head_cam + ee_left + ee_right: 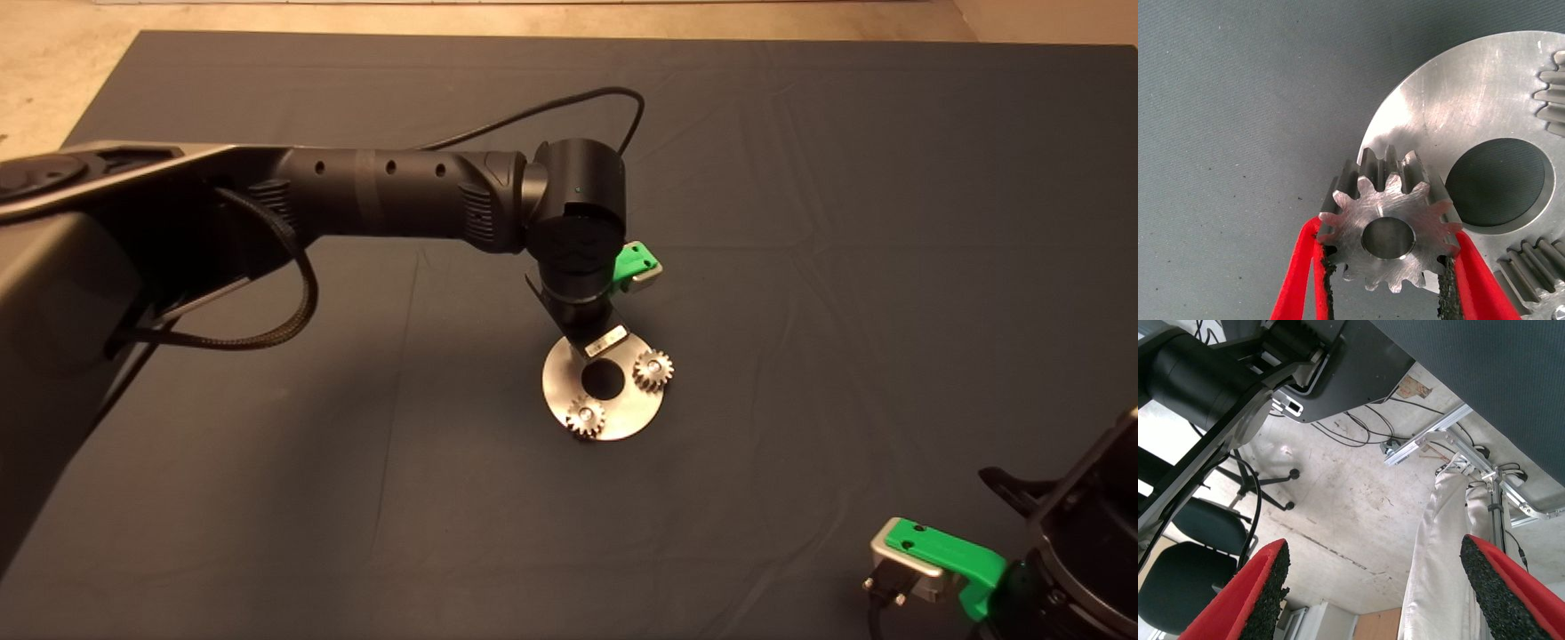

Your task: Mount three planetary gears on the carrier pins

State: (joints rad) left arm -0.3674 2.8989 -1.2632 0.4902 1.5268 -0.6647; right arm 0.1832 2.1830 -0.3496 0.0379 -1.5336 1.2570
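Observation:
The shiny carrier disc [642, 411] lies mid-mat. Two planetary gears [653, 366] [585, 416] sit on carrier pins, one at the disc's right and one at its near side. My left arm reaches over the disc's far-left edge and hides the third pin. In the left wrist view my left gripper [1387, 235] is shut on a third gear [1388, 237], its red fingers [1298, 280] pressing the teeth on both sides. That gear hangs over the disc's rim [1458, 100]. Whether a pin sits in its bore I cannot tell. My right gripper [925, 560] waits at the lower right, open [1375, 567].
Dark mat [845, 222] surrounds the disc on all sides. A black cable [569, 102] loops behind the left wrist. The right wrist view looks under the table at the floor, black chairs [1198, 540] and a person's pale trouser legs [1438, 540].

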